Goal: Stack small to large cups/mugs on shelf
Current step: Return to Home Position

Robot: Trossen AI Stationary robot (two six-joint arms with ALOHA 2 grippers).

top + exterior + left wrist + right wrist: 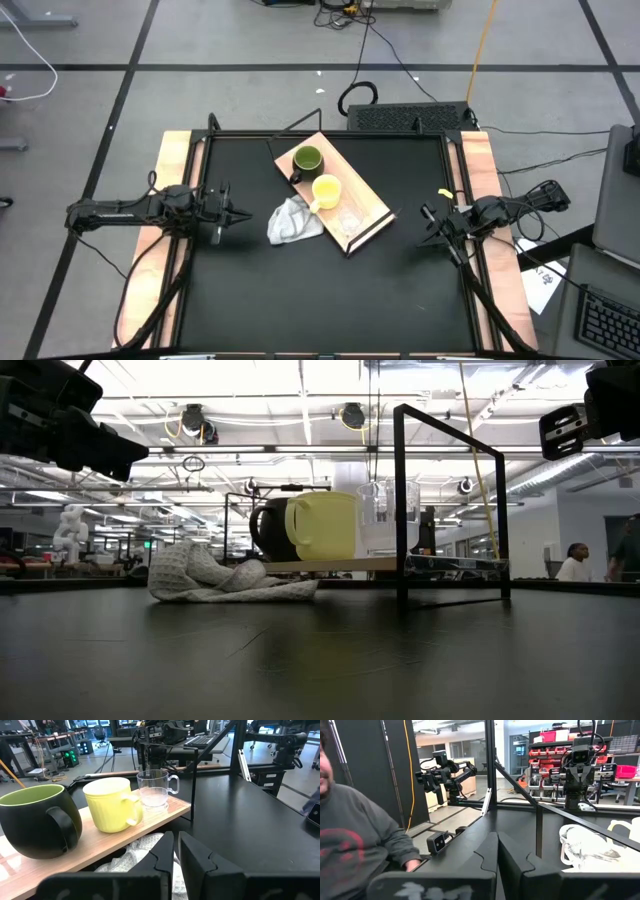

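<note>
The shelf, a light-wood board with a thin dark frame, lies slantwise on the black tabletop at mid-table. Three cups stand on it in a row, each on its base: a dark green mug farthest back, a yellow mug in the middle, and a clear glass cup nearest. They also show in the left wrist view: green mug, yellow mug, glass cup. My left gripper is shut and empty, left of the shelf. My right gripper is shut and empty, right of the shelf.
A crumpled white cloth lies on the table against the shelf's left side, between it and my left gripper. The shelf's dark frame rises above the board. A person sits beyond the table's edge. A small black camera stands at that edge.
</note>
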